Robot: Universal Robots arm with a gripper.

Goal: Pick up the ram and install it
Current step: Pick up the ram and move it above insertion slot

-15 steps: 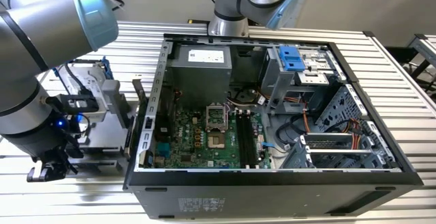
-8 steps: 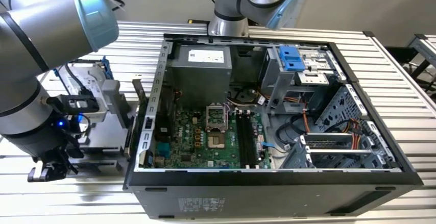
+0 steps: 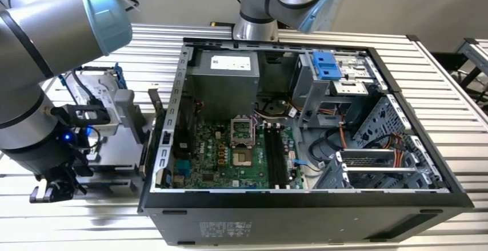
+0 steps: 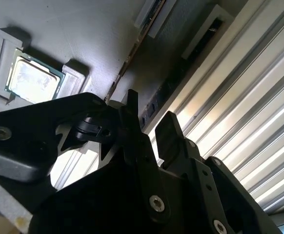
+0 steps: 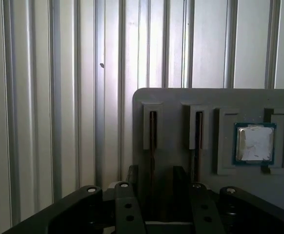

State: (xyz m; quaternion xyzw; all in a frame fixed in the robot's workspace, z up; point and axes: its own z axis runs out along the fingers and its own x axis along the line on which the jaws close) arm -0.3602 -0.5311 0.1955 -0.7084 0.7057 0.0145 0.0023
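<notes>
In the first wrist view a ram stick stands edge-on in a slot of a grey holder. A second ram stick stands in the neighbouring slot. My gripper is open, with one black finger on each side of the first stick and a gap to both. In the second wrist view the same ram stick runs away from the gripper. In the exterior view the gripper hangs low at the left, beside the open computer case. The black motherboard slots lie inside the case.
A small square silver processor chip sits in its own pocket of the holder, beside the sticks. The holder rests on a ribbed metal table. A second robot arm's base stands behind the case. A blue-bracketed drive bay is in the case's far corner.
</notes>
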